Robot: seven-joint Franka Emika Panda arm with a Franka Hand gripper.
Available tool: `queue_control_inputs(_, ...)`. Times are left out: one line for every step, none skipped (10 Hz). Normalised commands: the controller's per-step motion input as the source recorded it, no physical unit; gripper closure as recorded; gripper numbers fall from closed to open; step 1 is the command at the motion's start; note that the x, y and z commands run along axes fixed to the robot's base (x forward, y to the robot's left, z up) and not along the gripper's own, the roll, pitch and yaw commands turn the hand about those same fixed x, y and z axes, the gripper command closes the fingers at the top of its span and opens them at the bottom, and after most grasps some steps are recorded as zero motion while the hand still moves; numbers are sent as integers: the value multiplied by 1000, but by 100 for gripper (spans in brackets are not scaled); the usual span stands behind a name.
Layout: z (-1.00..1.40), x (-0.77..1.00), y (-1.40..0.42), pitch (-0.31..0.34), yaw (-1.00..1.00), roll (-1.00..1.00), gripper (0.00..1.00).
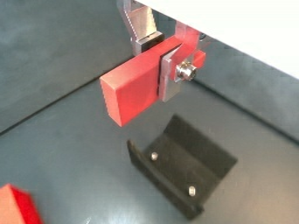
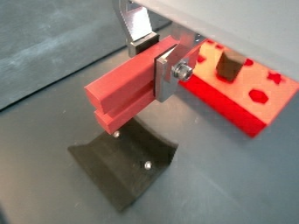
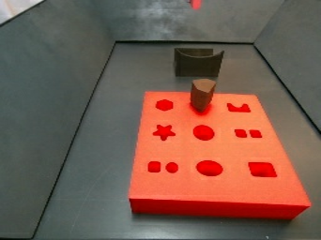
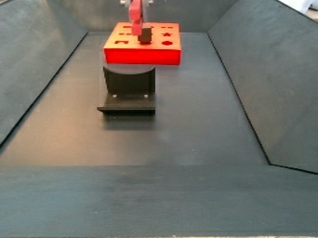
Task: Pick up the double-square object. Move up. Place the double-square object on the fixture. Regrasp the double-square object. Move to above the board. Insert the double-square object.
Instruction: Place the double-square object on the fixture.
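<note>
- Two wrist views came last. In both of them my gripper (image 1: 165, 63) was shut tight on the double-square object (image 1: 138, 86), so my silver fingers (image 1: 170, 68) had only the block's thin side between them. I held it near the middle, and it stuck out on both sides. I thought it could tip or slip in my hold because of that.
- One wrist view showed the fixture (image 1: 184, 164) on the dark floor under the block, well apart from it. If I came down crooked, I thought the block could hit the fixture's edge and fall over.
- One more wrist view showed the block (image 2: 126, 87) up in the air, with the fixture (image 2: 125, 164) below and the board (image 2: 243, 87) close by with a brown peg (image 2: 232, 65) in it.
- One side view showed only a tiny red bit (image 3: 196, 4) at the top edge, so I could not tell my hold there.
- Next, a side view showed my gripper (image 4: 133, 20) high up above the fixture, short of the board (image 4: 143, 54).
</note>
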Motion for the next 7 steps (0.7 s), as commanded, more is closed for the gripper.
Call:
queue_control_inputs(-132,362,103,-129,-50,-1000,100)
queue_control_inputs(-76,280,58,-122,-49,-1000,100)
queue_control_inputs(-43,177,44,-106,-48,-1000,100)
queue_control_inputs(-18,96,45,-89,-46,-1000,100)
queue_control_inputs(-8,66,42,-64,-43,-1000,100)
queue_control_inputs(-19,74,42,-45,-43,-1000,100)
queue_control_inputs(-17,82,43,-23,-42,-1000,100)
